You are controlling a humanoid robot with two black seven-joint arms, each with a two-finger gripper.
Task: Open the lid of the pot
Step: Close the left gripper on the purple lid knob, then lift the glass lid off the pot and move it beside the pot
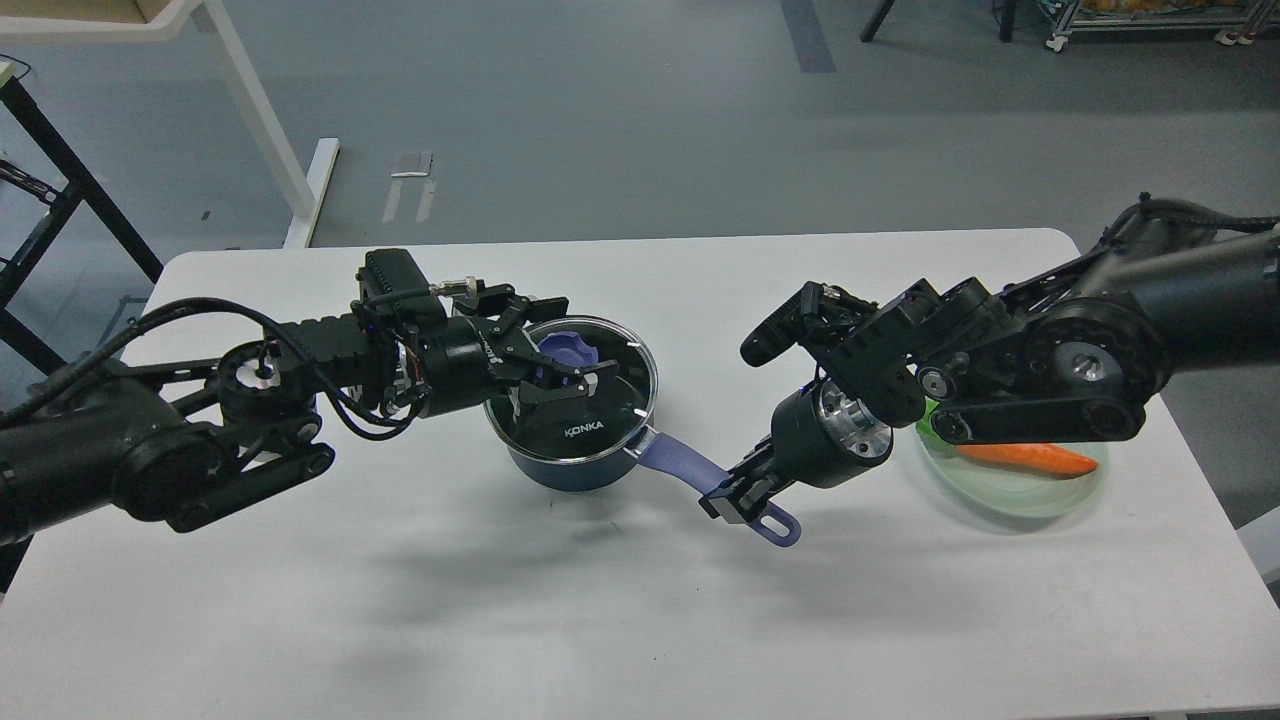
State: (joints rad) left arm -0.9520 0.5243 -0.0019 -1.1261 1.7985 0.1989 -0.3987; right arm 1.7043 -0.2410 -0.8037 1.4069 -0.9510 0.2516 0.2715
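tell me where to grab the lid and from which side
Grip the lid by its round knob, the only raised part; the glass is flat and as wide as the pot. Come from above and the left, one finger on each side of the knob, as the left pincer is placed. The right pincer holds the handle.

A robotics lab or test space is indicated. A plain white table (600, 600) is set on a bare grey floor (650, 120). White frame legs (265, 130) and a black metal stand (50, 200) are seen at left; a wheeled wire cart (1150, 25) is seen at top right. No household furnishings are visible.
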